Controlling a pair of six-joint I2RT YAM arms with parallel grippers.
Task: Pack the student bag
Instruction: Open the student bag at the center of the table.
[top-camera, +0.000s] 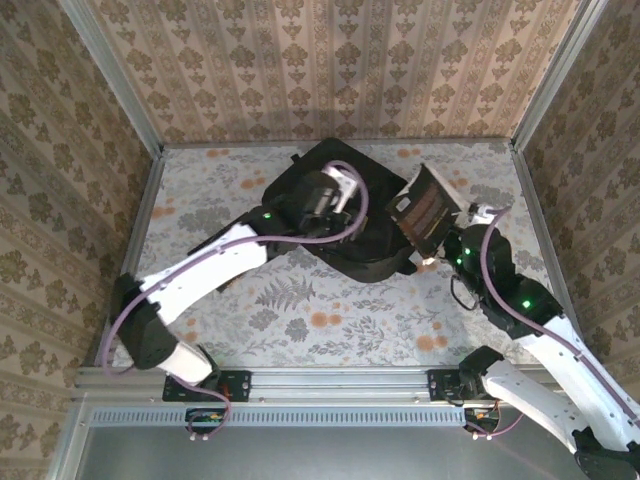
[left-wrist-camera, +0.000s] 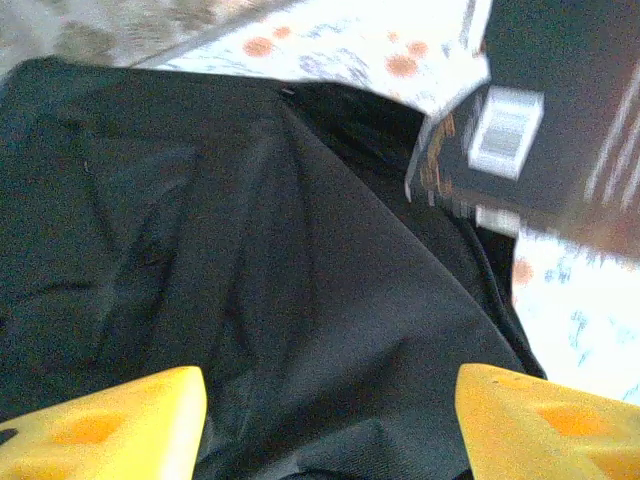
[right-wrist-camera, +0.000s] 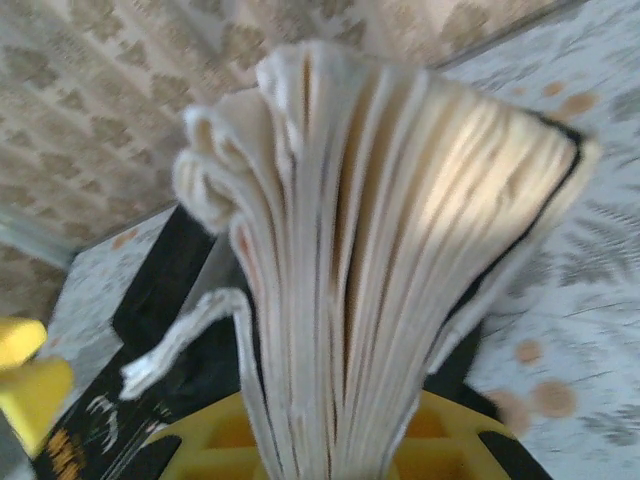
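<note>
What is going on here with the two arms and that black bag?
The right fingers are shut on a thick book, gripped at one edge so its pages fan out, and they hold it tilted at the right side of the bag. The left fingers stand open just over the bag's black fabric, gripping nothing. The bag lies on the floral table, and the book does not look to be inside it yet.

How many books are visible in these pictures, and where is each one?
1. The dark-covered book with fanned pages is held up by the right gripper, just right of the large soft black fabric backpack. More books may be hidden inside the backpack.
</note>
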